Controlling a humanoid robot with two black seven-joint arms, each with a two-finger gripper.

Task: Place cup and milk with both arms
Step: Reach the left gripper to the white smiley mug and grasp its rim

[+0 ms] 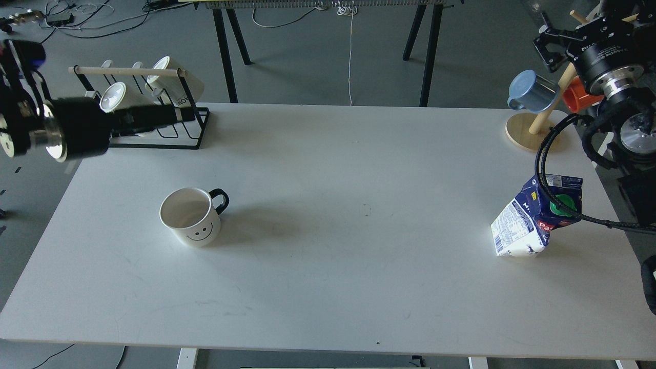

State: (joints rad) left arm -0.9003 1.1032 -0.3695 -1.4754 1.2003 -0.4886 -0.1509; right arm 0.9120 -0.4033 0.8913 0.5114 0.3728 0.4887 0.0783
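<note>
A white cup (190,217) with a smiley face and a black handle stands upright on the left part of the white table (348,287). A blue and white milk carton (535,217) with a green cap stands near the right edge, with a black cable looping in front of it. My left gripper (177,115) reaches in from the left, well above the table, in front of the mug rack, well behind the cup; it is dark and blurred. My right gripper (547,47) is high at the far right, well above and behind the carton. Neither holds anything that I can see.
A black wire rack (154,110) with white mugs stands at the back left corner. A wooden mug tree (533,125) with a blue mug (530,91) and an orange one (576,97) stands at the back right. Table legs and cables lie behind the table.
</note>
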